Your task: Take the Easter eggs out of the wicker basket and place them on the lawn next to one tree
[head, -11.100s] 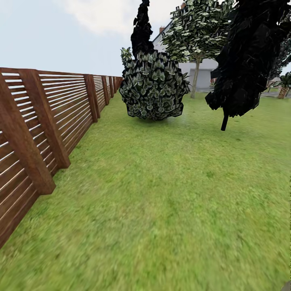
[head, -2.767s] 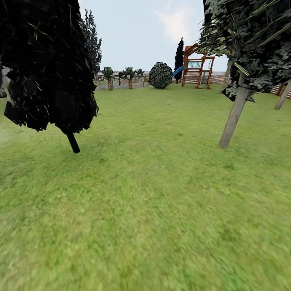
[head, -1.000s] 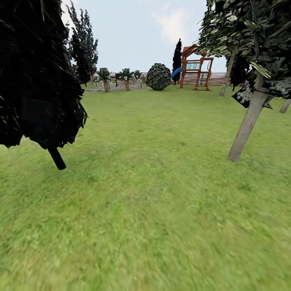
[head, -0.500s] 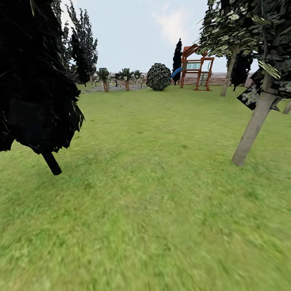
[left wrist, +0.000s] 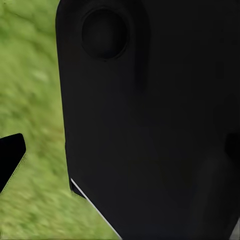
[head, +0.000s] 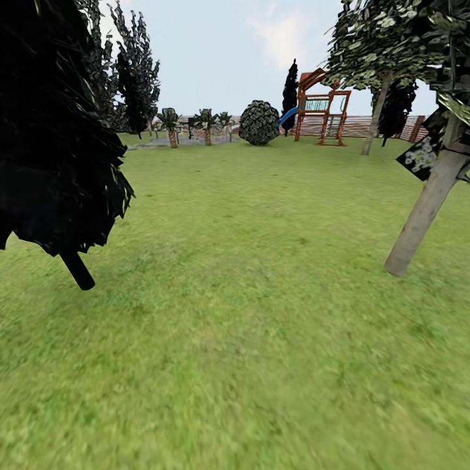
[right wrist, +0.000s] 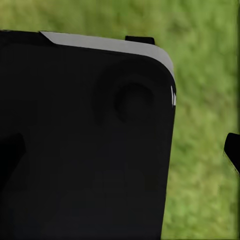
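Note:
The Easter eggs and the wicker basket are out of view. In the head view the lawn (head: 248, 307) spreads wide and flat ahead. A leafy tree with a pale, leaning trunk (head: 425, 212) stands at the right. In the left wrist view my left gripper (left wrist: 120, 150) faces a black part of my own body, with one dark fingertip (left wrist: 10, 157) over grass at the frame's edge. The right gripper (right wrist: 120, 150) sits the same way, one fingertip (right wrist: 233, 150) over grass. Both have their fingers spread wide and nothing between them.
A dark-leaved tree on a thin black stem (head: 77, 269) stands close at the left. Far off are a round bush (head: 259, 123), short palms (head: 172, 124), a wooden play frame with a blue slide (head: 318, 108) and a slatted fence (head: 365, 125).
The whole head view has shifted: the camera has rolled forward. The dark tree at the left and the pale trunk at the right now sit closer and further out to the sides.

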You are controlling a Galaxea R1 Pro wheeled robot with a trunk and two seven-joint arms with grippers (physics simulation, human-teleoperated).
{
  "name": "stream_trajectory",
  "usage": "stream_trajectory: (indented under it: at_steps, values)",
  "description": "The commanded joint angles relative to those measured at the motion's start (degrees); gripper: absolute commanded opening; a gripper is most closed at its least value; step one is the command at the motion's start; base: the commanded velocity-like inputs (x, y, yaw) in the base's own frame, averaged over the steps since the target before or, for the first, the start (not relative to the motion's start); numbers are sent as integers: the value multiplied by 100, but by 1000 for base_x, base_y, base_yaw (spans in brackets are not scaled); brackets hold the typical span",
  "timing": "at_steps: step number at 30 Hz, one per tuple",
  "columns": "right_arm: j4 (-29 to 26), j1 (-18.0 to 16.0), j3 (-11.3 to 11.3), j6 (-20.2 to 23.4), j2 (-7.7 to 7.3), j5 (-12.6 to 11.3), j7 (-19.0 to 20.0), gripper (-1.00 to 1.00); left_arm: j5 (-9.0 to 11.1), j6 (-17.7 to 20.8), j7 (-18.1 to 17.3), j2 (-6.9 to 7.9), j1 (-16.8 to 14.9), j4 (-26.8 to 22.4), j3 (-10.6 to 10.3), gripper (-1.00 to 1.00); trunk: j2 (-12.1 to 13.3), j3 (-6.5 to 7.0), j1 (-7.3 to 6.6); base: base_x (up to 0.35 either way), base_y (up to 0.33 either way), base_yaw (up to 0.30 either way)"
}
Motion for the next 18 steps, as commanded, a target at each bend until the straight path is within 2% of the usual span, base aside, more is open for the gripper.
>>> stream_trajectory:
  at_steps: [1,18]
  values:
    - [5,-3,-3,-17,-1,28,2,100,6,-2,-5,0,3,-11,4,100,-2,-4,4,340,0,5]
    - [8,-3,-3,-9,3,46,2,100,6,-2,-5,0,2,-11,4,100,-2,-5,4,340,0,0]
